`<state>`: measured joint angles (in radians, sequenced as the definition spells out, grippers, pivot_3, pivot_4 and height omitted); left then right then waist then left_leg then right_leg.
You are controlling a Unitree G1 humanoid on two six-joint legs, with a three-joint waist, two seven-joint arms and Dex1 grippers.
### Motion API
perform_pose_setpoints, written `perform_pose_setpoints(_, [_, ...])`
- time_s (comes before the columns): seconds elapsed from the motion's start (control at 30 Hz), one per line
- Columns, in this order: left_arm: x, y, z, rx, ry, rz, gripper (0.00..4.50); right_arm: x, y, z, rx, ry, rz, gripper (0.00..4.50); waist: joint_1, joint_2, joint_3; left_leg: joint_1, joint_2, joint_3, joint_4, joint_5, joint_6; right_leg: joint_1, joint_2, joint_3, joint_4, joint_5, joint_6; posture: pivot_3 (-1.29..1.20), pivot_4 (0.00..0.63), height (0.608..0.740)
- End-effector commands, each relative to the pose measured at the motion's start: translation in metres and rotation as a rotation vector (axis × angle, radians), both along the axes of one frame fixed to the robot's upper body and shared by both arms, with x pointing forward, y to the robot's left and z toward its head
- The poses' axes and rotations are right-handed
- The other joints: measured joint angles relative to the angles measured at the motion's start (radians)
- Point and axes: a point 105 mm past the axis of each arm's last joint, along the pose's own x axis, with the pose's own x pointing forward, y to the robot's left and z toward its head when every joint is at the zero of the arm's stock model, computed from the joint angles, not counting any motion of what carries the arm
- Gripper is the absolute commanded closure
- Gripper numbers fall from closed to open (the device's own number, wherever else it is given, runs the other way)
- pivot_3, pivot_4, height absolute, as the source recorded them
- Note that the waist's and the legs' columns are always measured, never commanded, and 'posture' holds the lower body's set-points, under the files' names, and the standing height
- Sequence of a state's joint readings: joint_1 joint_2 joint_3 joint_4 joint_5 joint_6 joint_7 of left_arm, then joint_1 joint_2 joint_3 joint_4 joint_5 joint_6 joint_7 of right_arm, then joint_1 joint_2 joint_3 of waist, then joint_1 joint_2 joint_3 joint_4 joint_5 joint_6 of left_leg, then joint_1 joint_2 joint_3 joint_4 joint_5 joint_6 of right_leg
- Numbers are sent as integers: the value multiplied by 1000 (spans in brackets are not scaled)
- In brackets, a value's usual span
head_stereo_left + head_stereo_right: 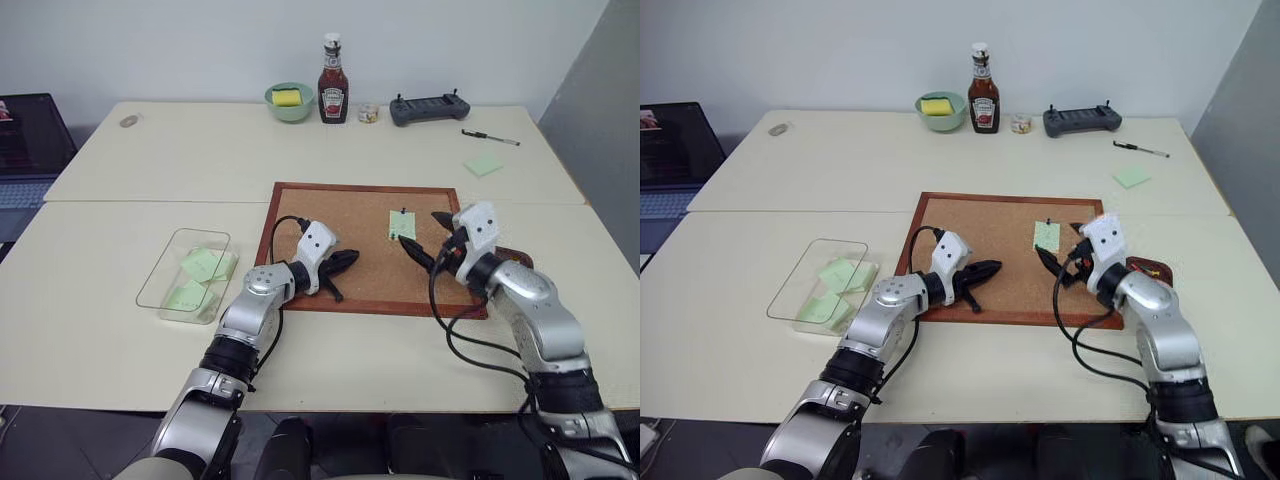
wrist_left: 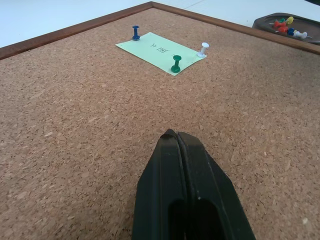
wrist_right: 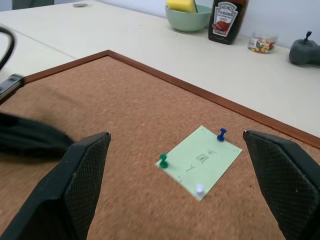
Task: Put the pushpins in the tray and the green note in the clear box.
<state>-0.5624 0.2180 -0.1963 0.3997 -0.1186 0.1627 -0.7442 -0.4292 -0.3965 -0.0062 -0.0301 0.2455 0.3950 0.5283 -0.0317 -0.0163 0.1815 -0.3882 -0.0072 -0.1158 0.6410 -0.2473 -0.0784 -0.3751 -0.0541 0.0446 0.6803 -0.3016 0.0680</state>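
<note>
Approaching the green note (image 3: pixel 202 162), pinned by pushpins (image 3: pixel 163 160) on the cork board (image 1: pixel 340 250): right hand (image 1: pixel 431 236) spread wide, left hand (image 1: pixel 343 264) closed empty; next, pinch one pin's head

cream table (image 1: pixel 140 180) carries cork board (image 1: pixel 330 250), clear box (image 1: pixel 160 275), green bowl (image 1: pixel 290 108), ketchup bottle (image 1: pixel 333 85).

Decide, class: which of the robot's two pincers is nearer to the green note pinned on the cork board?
Right. The right pincer, open, hovers right beside the green note, its fingers on either side of the note as seen from the wrist. The left pincer, shut, rests farther away across the cork board.
</note>
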Motion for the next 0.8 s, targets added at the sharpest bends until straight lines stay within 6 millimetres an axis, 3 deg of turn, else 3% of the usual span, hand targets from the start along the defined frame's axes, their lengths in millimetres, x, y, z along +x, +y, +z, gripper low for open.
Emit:
perform_pose_setpoints(0.03, [-7,-8,-19,34,64,-27,4486,25,3,3,-13,12,-36,0,1,0,0,2,0,0,0,0,0,2,0,0,0,0,0,0,150,740])
perform_pose_setpoints(0.4, [-12,-12,-21,34,74,-40,4486,83,14,-6,-18,69,-116,0,0,2,-1,4,0,0,-1,0,0,2,-1,0,0,0,0,0,150,740])
perform_pose_setpoints(0.8, [-13,-10,-20,34,70,-25,4500,98,5,-16,-30,122,-205,2169,-2,2,-1,4,-1,0,-2,0,0,2,-1,1,0,0,0,0,150,740])
